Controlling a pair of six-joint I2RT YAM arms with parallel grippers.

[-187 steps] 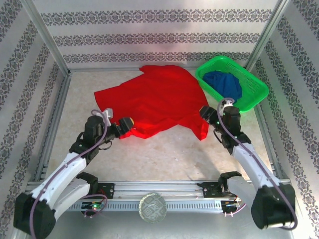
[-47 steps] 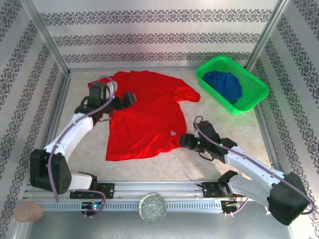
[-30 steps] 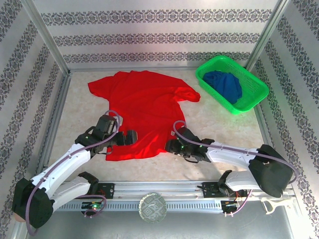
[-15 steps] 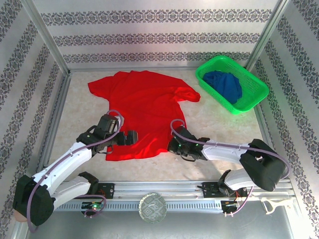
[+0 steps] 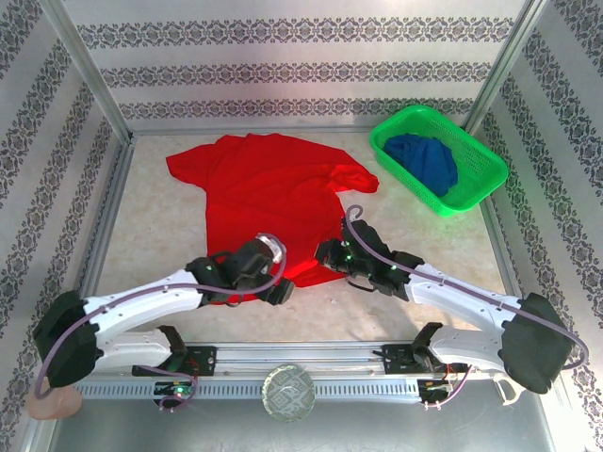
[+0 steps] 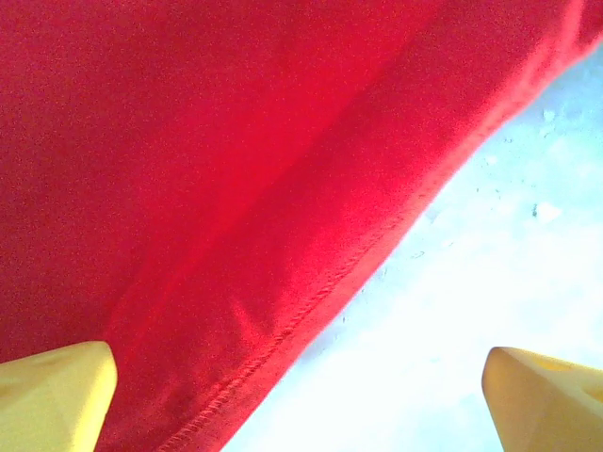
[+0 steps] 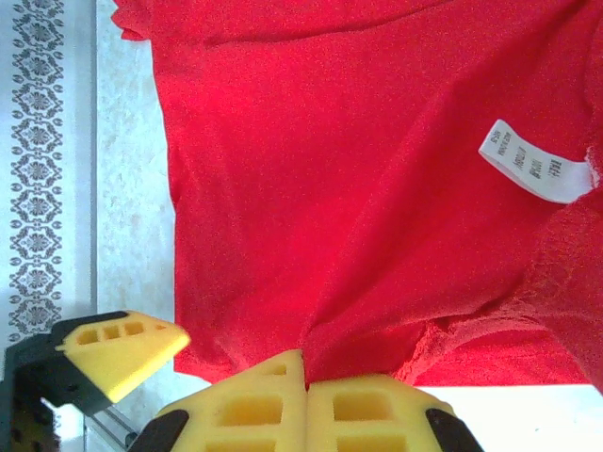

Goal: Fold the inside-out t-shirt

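Inside-out t-shirt point(image 5: 268, 188) lies spread on the surface point(image 5: 424, 254), centre towards 11 o'clock, hem nearest the arms. Right gripper point(image 5: 327, 252) sits at the hem's 4 o'clock corner, left gripper point(image 5: 279, 293) at its 6 o'clock edge.

Left wrist: left gripper point(image 6: 301, 400) released, fingers wide, straddling the stitched hem point(image 6: 311, 301).

Right wrist: right gripper point(image 7: 306, 395) clenched, pinching hem cloth; white tag point(image 7: 532, 162) at 2 o'clock.

Assessment: flattening appears done, no fold made; all folding remains.
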